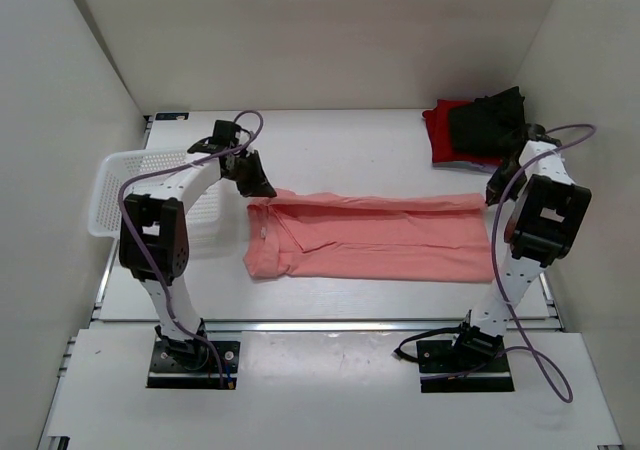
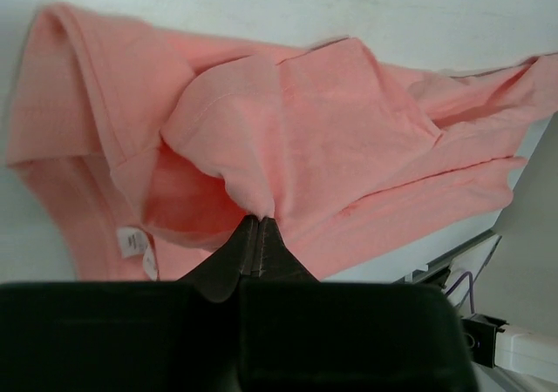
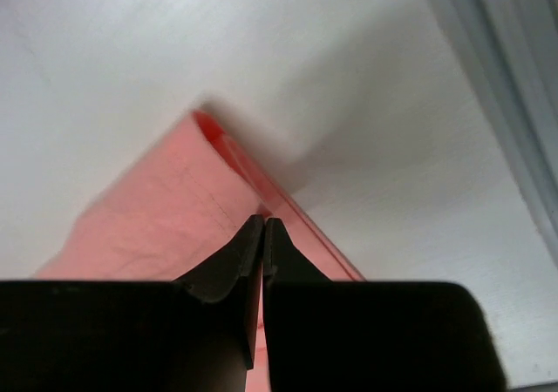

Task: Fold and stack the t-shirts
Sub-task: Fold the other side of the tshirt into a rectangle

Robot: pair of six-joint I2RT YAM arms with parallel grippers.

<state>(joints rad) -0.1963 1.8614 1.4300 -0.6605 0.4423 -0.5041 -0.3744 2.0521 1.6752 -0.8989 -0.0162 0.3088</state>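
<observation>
A salmon-pink t-shirt (image 1: 370, 238) lies lengthwise across the middle of the table, folded into a long band. My left gripper (image 1: 262, 188) is shut on a pinch of its cloth at the far left corner. In the left wrist view the fabric (image 2: 288, 122) bunches up from the closed fingertips (image 2: 260, 220), and the neck label (image 2: 131, 242) shows to the left. My right gripper (image 1: 492, 192) is shut on the shirt's far right corner, its tips (image 3: 263, 223) meeting over the hem (image 3: 174, 200). A folded black t-shirt (image 1: 487, 120) lies on a red one (image 1: 438, 140) at the back right.
A white lattice basket (image 1: 125, 185) stands at the left edge, beside my left arm. The table's metal rail (image 1: 330, 322) runs along the front. White walls close in the left, back and right sides.
</observation>
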